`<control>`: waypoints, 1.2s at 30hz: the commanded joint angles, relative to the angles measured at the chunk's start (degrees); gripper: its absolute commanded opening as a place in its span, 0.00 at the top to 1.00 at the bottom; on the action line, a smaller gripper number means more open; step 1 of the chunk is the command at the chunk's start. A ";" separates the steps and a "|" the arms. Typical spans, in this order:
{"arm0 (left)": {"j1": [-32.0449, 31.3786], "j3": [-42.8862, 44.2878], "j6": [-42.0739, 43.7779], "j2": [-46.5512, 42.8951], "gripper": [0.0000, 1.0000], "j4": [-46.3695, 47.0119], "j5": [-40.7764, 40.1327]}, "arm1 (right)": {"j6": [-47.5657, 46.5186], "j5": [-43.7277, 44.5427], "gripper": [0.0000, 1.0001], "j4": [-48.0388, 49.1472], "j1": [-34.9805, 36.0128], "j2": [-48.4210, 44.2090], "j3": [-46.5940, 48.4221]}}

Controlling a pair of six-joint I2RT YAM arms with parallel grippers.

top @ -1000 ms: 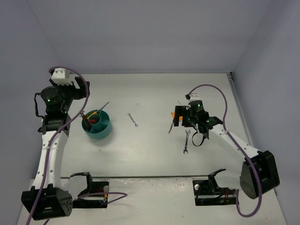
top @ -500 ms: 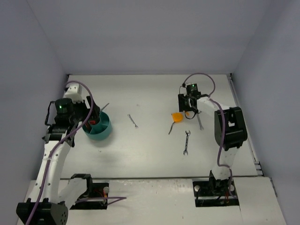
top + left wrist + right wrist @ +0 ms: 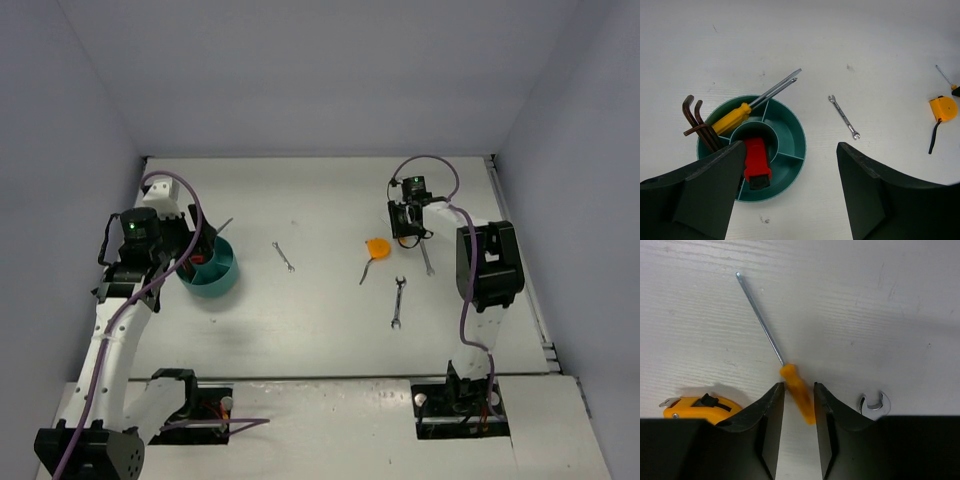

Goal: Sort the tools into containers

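Observation:
My right gripper [image 3: 799, 386] is down at the table with the orange handle of a thin screwdriver [image 3: 799, 392] between its fingers. The jaws stand narrow, with thin gaps still beside the slanted handle. The shaft points away from the gripper. An orange-headed tool [image 3: 695, 407] lies to the left and a silver wrench [image 3: 872, 405] to the right. The teal bowl [image 3: 800, 145] holds hex keys [image 3: 695, 120], a yellow-handled screwdriver [image 3: 732, 118] and the red-and-black knife [image 3: 756, 160]. My left gripper [image 3: 791, 145] hovers open above the bowl.
Two more small wrenches lie loose: one [image 3: 283, 256] right of the bowl [image 3: 210, 272], one [image 3: 398, 303] nearer the front, below the orange-headed tool [image 3: 377, 247]. The right arm [image 3: 485, 270] stretches to the far right of the table. Walls close in on three sides.
The right jaws have narrowed around the screwdriver handle after the arm reached to the far side. The left arm came down over the bowl and is still moving slowly.

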 commanded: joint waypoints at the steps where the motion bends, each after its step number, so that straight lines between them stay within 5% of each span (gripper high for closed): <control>1: -0.41 1.93 -0.59 1.29 0.30 2.44 1.32 | -1.53 -0.16 0.89 -1.45 0.00 0.29 0.68; 4: -1.54 2.75 -2.92 2.21 0.30 2.42 2.75 | -1.65 0.27 1.00 -1.38 0.28 -0.77 0.28; 13: -13.54 10.18 -16.56 4.48 0.30 3.87 5.13 | 0.74 0.38 1.00 3.69 8.83 -20.52 -3.75; 19: -21.13 10.31 -24.50 5.54 0.30 15.64 3.82 | 4.74 -0.80 1.00 12.20 20.32 -33.25 -9.54; 29: -31.11 11.00 -24.53 9.28 0.31 25.81 -3.18 | 12.27 -0.75 1.00 24.46 31.26 -43.80 -18.71; 36: -34.03 12.32 -23.27 12.43 0.43 26.36 -7.57 | 12.95 -2.38 1.00 25.65 32.82 -45.10 -18.36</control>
